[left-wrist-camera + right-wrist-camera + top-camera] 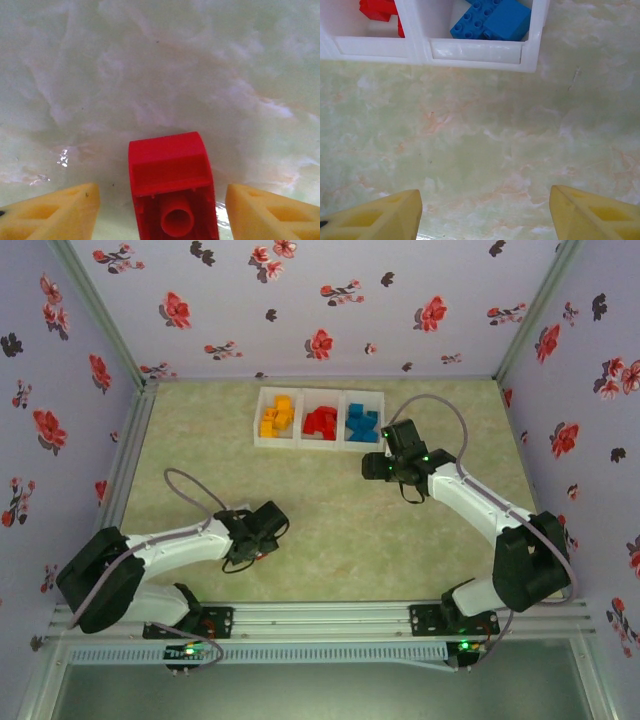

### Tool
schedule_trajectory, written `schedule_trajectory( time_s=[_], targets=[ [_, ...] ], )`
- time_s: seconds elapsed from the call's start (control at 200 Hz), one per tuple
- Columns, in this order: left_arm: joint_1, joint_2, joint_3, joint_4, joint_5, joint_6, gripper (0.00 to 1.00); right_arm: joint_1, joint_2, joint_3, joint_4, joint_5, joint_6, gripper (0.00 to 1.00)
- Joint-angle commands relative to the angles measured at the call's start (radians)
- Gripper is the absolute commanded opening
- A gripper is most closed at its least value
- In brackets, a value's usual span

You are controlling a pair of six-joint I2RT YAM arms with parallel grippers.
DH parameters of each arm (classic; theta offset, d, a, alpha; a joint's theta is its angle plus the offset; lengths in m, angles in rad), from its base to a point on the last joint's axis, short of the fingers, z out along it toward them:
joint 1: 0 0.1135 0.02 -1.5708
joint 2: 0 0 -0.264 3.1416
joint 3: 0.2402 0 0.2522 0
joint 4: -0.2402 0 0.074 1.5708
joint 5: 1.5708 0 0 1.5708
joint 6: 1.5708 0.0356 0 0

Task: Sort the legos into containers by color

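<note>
Our left gripper point(161, 194) hangs low over the near-left part of the table point(330, 530), jaws spread. A red brick point(170, 180) lies between the fingers with a gap on either side. It is tipped on its side, the hollow underside with its round tube facing the wrist. The frame cuts it off, so we cannot tell its long axis.

Our right gripper point(485, 200) is also spread, over bare table just near of the containers point(320, 446). These hold yellow bricks point(277, 417) on the left, red bricks point(322, 422) in the middle and blue bricks point(361, 423) on the right.
</note>
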Motion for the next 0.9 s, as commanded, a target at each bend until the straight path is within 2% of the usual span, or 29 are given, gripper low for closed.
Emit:
schedule_trajectory(
  time_s=[0.0,0.2,0.645,0.765,0.895],
  targets=[
    [-0.008,0.016,-0.009,0.033,0.007,-0.025,0.62,-0.002,-0.018,-0.016,0.011,0.021,0.020,0.68],
    [-0.007,0.023,-0.008,0.039,0.009,-0.015,0.50,-0.002,-0.021,-0.025,0.014,0.021,0.024,0.68],
    [-0.004,0.022,-0.015,0.085,0.005,0.022,0.36,-0.001,-0.035,-0.040,0.030,0.022,0.036,0.68],
    [0.012,0.043,0.014,0.104,0.005,0.086,0.29,-0.001,-0.051,-0.051,0.041,0.006,0.050,0.67],
    [0.017,0.094,0.136,0.046,-0.005,0.201,0.23,-0.002,-0.091,-0.087,0.054,0.012,0.056,0.67]
  ],
)
